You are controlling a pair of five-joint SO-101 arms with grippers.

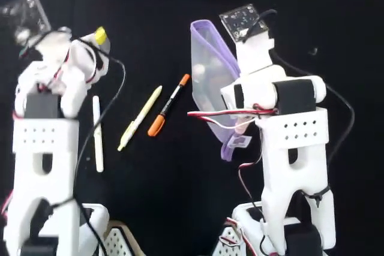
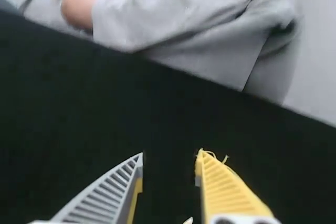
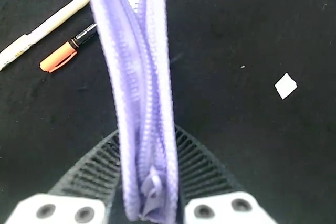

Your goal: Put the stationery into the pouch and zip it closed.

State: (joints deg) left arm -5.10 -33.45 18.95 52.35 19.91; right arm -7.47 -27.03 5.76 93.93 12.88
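Black cloth covers the table [image 1: 180, 208], and three pens lie loose near its middle, between the two arms. A white pen [image 1: 97, 133] lies closest to the left arm. A cream pen [image 1: 141, 117] and an orange-capped marker [image 1: 169, 105] lie side by side, both slanting.

The pouch [image 1: 207, 70] is translucent with a purple zip. It stands on edge right of the table's centre, and its far end points toward the far edge. I cannot tell whether anything lies inside it.

The right gripper [image 3: 147, 129] pinches the pouch's near end, one dark finger on each side of the zip bands, with the slider just beside them. The left gripper [image 2: 168, 158] is near the far left corner, its grey and yellow fingers spread with nothing between them. A small white scrap [image 3: 286, 85] lies on the cloth beside the pouch.
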